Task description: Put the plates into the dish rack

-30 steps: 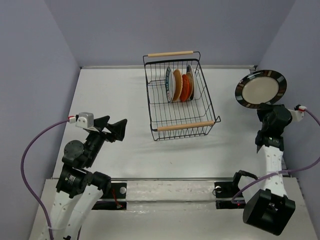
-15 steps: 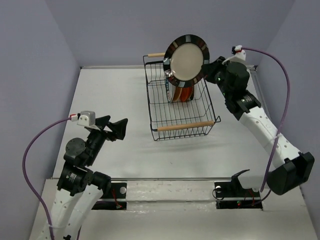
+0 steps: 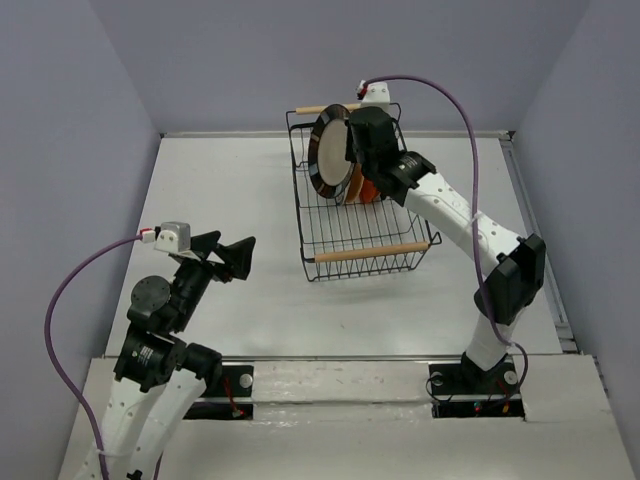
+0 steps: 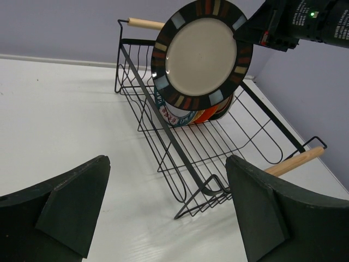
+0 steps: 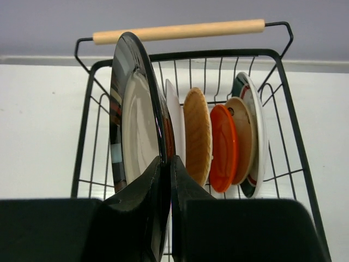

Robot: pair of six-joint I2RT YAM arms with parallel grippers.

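R gripper [image 5: 165, 164] is clamped on the rim of the black-rimmed plate [image 5: 133, 125], one finger each side, and pinches it at the plate's 6 o'clock in the R wrist view. The plate is on edge, roughly upright w/ a slight tilt, over the far half of the dish rack [image 3: 300, 200]. In the top view its pale face points toward 9 o'clock. In the L wrist view most of the plate sits above the rack's top rim; can't tell if its lower edge touches the wires. Five other plates stand on edge in a row inside the rack, at the held plate's 3 o'clock in the R wrist view: white plate [image 5: 171, 112] just beside it, then tan woven plate [image 5: 196, 136], orange-red plate [image 5: 223, 147], beige plate [image 5: 241, 136], and green-rimmed plate [image 5: 255, 131] at the end. The far wooden handle [image 5: 178, 31] is at 12 o'clock of the stack and the near wooden handle [image 3: 372, 252] at 6 o'clock in the top view. The rack sits on the white table [image 3: 220, 190] toward its 12 o'clock side. L gripper [image 4: 168, 164] has its fingers spread wide w/ nothing between them. It hovers over the table at approx 8 o'clock of the rack, well apart from it.
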